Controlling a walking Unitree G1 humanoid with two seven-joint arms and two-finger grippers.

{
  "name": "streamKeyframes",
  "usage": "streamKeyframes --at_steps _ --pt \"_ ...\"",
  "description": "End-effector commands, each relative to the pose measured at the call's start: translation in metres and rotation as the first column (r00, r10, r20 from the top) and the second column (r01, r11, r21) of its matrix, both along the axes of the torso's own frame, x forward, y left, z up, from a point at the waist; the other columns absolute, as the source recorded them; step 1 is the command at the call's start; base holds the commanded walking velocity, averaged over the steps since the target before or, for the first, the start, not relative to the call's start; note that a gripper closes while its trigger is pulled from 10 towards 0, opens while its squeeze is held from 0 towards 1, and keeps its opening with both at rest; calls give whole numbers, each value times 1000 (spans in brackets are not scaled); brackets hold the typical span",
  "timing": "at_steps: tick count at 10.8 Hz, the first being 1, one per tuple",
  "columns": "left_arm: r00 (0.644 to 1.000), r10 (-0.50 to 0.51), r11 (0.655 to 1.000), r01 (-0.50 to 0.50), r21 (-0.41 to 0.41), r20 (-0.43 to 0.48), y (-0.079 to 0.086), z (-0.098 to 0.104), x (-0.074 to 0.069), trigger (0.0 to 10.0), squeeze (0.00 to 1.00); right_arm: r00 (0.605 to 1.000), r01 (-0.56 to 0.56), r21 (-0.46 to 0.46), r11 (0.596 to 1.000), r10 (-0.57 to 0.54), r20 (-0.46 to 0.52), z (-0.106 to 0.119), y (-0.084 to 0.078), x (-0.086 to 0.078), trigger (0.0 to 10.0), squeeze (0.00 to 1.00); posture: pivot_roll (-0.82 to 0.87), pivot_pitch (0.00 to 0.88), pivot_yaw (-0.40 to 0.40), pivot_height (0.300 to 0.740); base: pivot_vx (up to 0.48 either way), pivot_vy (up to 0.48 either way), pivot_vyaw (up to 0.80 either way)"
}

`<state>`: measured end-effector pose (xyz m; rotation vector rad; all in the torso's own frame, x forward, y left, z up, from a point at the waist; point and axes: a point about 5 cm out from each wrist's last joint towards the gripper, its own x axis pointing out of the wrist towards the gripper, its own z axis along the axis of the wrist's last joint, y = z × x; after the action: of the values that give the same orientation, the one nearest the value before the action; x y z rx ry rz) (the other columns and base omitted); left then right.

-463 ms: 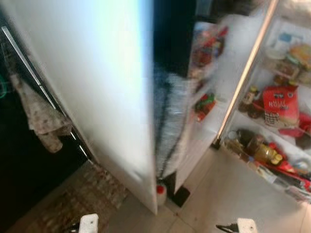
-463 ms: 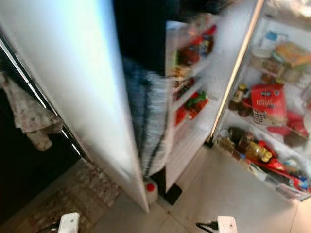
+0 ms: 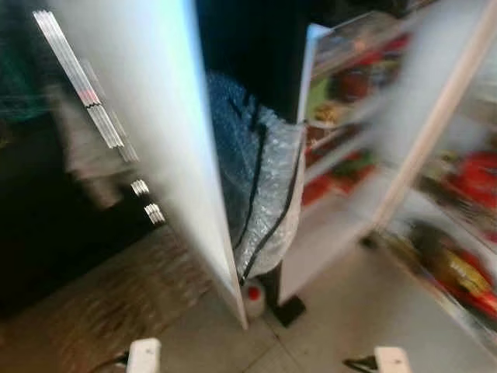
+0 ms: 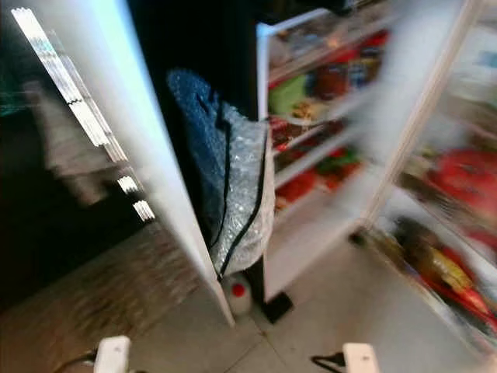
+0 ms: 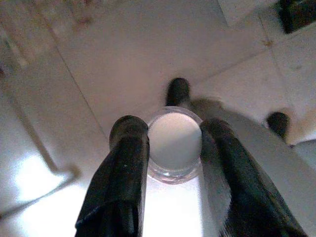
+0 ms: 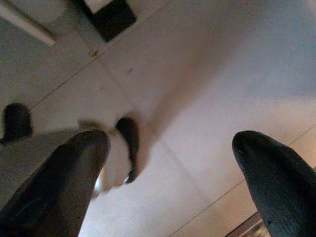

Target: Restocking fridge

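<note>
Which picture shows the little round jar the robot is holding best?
The left wrist view: the round jar sits right between the left gripper's black fingers, seen from above. The eye views are blurred and I can't make the jar out there.

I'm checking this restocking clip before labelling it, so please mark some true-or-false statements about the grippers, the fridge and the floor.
1. The left gripper holds a small round white-lidded jar between its fingers. True.
2. The right gripper grips a bottle. False: its fingers are spread apart with only tiled floor between them.
3. The fridge door stands open, its shelves stocked. True.
4. A silvery bag with black straps lies flat on the floor. False: it hangs between the white panel and the fridge door.
5. A small red-capped bottle stands on the floor below the bag. True.
</note>
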<state>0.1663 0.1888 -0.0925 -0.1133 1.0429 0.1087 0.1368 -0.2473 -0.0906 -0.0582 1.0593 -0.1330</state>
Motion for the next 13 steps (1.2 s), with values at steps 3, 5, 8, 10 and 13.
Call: streamKeyframes --at_steps 3,5,8,10,13 --pt "1000 4 1000 -4 -3 -13 3 -1 -3 10000 0 1000 -13 9 1000 13 8 -1 5 2 10000 0 -140 105 64 740 0 -399 317" --pt "1000 5 1000 -5 -2 -12 3 -1 -3 10000 0 1000 -12 12 1000 12 9 -1 5 2 10000 0 -140 107 66 740 0 -396 0" --pt "1000 2 1000 -3 -6 -12 4 -1 -3 10000 0 999 -40 5 999 40 5 -1 6 1 10000 0 -144 106 71 740 0 -394 223" --pt "1000 1 1000 -1 -4 -10 4 -1 -3 10000 0 997 -72 -18 997 72 4 0 6 2 10000 0 -146 107 71 740 0 -390 0" --pt "1000 1 1000 -1 1 -10 4 -1 -2 10000 0 993 -120 -25 992 120 -6 0 6 4 10000 0 -147 108 73 740 0 -380 0"
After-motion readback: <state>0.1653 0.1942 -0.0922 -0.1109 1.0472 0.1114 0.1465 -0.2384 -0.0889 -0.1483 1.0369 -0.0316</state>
